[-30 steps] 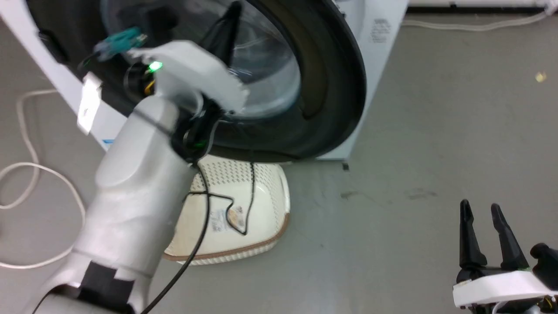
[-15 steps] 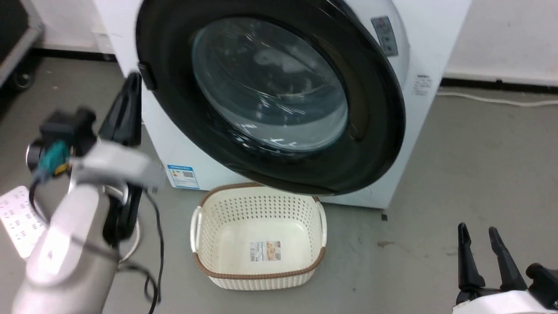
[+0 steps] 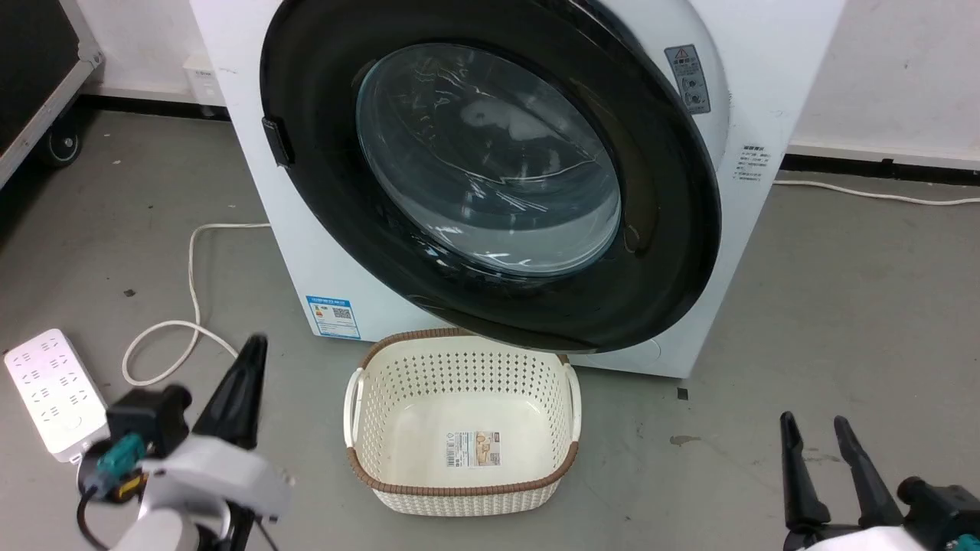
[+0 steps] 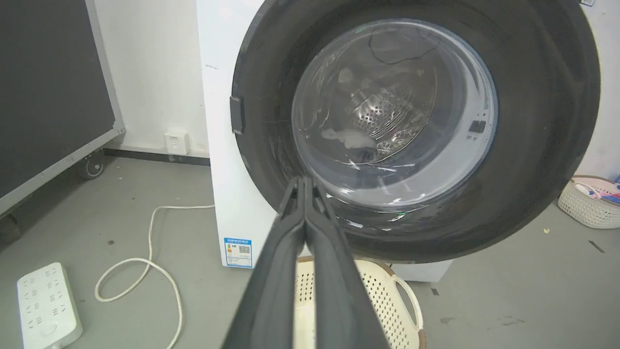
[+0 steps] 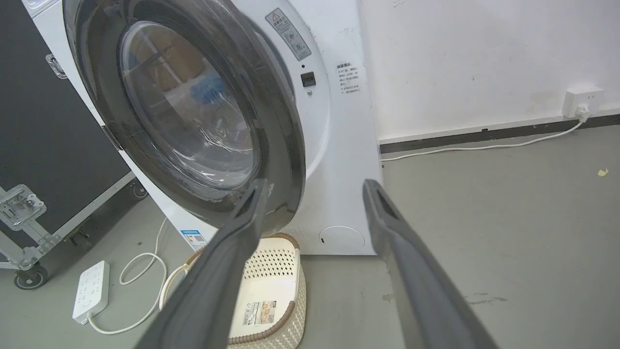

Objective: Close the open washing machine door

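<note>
You are looking at the washing machine door (image 3: 658,252) standing open, swung out from the front of the washing machine (image 3: 766,76), behind the basket (image 3: 459,490). Your left tool (image 4: 302,182) is hovering clenched and empty, and your right tool (image 3: 813,419) is hanging released, both well apart from it.

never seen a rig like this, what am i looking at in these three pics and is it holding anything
This is a wheeled robot with two arms, facing a white washing machine whose round black-rimmed door is still open, not latched. The wide picture comes from a camera on its head; the other two come from wrist cameras looking along each arm's two dark fingers. The left end effector is shut on nothing; the right end effector is open and empty. On the grey floor sit a cream basket before the washing machine and a white power strip to the robot's left.
</note>
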Robot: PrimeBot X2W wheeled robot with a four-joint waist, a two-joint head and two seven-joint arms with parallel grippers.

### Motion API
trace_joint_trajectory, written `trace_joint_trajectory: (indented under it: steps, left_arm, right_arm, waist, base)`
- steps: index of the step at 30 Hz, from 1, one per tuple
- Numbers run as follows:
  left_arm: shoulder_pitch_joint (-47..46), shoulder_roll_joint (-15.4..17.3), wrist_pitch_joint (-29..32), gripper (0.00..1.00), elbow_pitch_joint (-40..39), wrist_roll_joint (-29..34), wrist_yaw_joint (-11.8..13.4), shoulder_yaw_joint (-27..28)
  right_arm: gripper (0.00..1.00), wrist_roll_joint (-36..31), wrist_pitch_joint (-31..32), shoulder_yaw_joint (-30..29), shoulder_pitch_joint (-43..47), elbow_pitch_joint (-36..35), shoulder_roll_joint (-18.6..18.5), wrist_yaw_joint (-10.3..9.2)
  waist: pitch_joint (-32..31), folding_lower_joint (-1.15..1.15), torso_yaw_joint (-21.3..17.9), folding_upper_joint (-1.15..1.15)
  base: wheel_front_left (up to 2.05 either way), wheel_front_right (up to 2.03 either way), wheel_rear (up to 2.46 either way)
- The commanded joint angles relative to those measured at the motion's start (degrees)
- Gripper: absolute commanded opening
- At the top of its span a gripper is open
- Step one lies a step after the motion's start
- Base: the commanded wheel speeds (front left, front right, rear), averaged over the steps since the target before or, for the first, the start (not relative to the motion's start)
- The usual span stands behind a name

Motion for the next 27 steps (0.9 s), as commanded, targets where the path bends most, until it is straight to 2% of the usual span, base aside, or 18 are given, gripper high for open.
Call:
trace_joint_trajectory:
  steps: [1, 3, 4, 5, 7, 8, 9, 10, 19, 27]
  left_arm:
    - [0.77, 0.07, 0.02, 0.00, -0.33, -0.19, 0.29, 0.19]
    - [3.51, -0.61, -0.18, 0.00, -1.24, -1.58, 2.33, 1.75]
    - [3.99, -0.73, -0.22, 0.58, -1.49, -1.78, 2.77, 2.06]
    - [4.33, -0.58, -0.25, 1.00, -1.79, -1.57, 3.02, 2.05]
    - [4.86, -0.50, -0.33, 1.00, -2.41, -1.44, 3.41, 2.17]
    - [5.07, -0.50, -0.37, 1.00, -2.71, -1.41, 3.61, 2.26]
    - [5.25, -0.44, -0.40, 1.00, -2.98, -1.28, 3.79, 2.28]
    - [5.42, -0.38, -0.43, 1.00, -3.30, -1.11, 3.99, 2.25]
    - [6.40, 0.18, -0.71, 1.00, -6.94, 0.98, 5.56, 1.83]
    - [5.76, -0.28, -1.04, 1.00, -9.62, 1.71, 5.40, 2.07]
  right_arm:
    - [1.00, -0.58, -0.25, 0.13, 0.82, -0.03, -0.03, 0.05]
    - [1.00, -1.93, -0.25, 0.76, 1.27, 0.02, -0.03, 0.05]
    - [1.00, -2.08, -0.25, 0.85, 1.35, 0.12, -0.03, 0.05]
    - [1.00, -2.14, -0.25, 0.93, 1.37, 0.19, -0.03, 0.05]
    - [1.00, -2.47, -0.25, 1.05, 1.38, 0.30, -0.03, 0.05]
    - [0.55, -2.59, -0.25, 1.01, 1.35, 0.36, -0.03, 0.05]
    - [0.20, -2.83, -0.25, 0.94, 1.28, 0.36, -0.03, 0.05]
    - [0.00, -3.03, -0.25, 1.02, 1.22, 0.45, -0.03, 0.05]
    - [0.00, -3.26, 2.85, 4.53, -5.38, 2.39, -0.03, 0.05]
    - [0.00, -5.10, 4.08, 3.39, -19.64, 13.17, -0.03, 0.05]
  waist:
    - [0.02, 0.00, -0.02, 0.00]
    - [0.14, 0.00, -0.23, 0.00]
    - [0.16, 0.00, -0.29, 0.00]
    - [0.14, 0.00, -0.37, 0.00]
    - [0.15, 0.00, -0.52, 0.00]
    - [0.13, 0.00, -0.55, 0.00]
    - [0.12, 0.00, -0.56, 0.00]
    - [0.13, 0.00, -0.55, 0.00]
    - [1.38, 0.00, 0.29, 0.00]
    - [5.08, 0.00, 3.02, 0.00]
  base:
    - [0.00, 0.00, 0.00]
    - [0.00, 0.00, 0.00]
    - [0.00, 0.00, 0.00]
    - [0.00, 0.00, 0.00]
    - [0.00, 0.00, 0.00]
    - [0.00, 0.00, 0.00]
    - [0.00, 0.00, 0.00]
    - [0.00, 0.00, 0.00]
    - [0.00, 0.00, 0.00]
    - [0.00, 0.00, 0.00]
